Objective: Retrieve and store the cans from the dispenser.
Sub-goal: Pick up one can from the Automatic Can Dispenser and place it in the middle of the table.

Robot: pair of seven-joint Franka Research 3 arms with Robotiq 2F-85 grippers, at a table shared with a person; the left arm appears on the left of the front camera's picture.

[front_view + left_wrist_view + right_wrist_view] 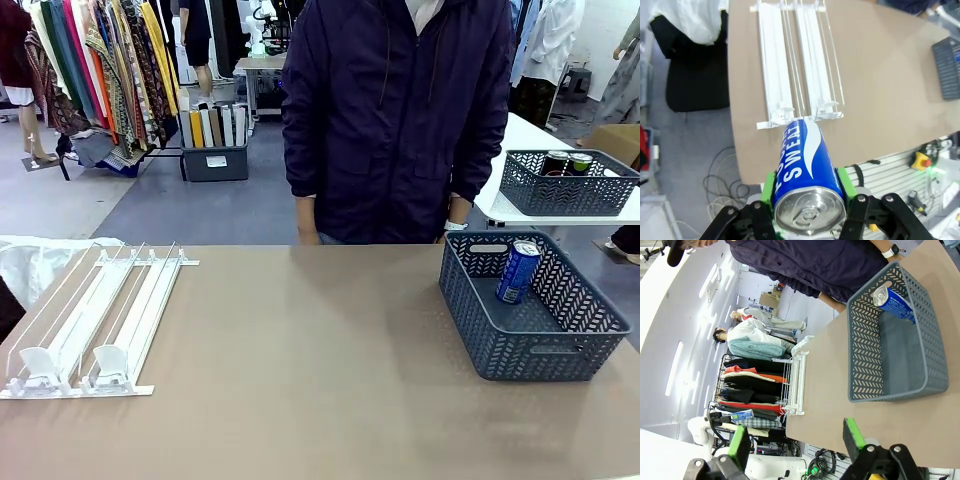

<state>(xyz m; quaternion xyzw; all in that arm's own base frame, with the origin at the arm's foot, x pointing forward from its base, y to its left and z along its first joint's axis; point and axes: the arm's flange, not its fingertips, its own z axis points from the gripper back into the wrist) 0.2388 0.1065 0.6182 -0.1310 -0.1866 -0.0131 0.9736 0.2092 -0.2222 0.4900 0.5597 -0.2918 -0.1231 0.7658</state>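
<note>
— Two cans, then. Where's the dispenser (95, 320)?
— On the table (300, 380), with its lanes bare. One blue can (518, 271) leans inside the grey basket (530, 345).
— And the other?
— Clamped in the left gripper (810, 187), a blue can (807, 165) above the table edge. The right gripper (797, 440) hangs spread, holding nothing.

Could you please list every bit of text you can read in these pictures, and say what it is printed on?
"SWEAT": white letters on the blue can held in the left tool; the line above it is cut off.
Print on the can in the basket: too small to read.
</note>
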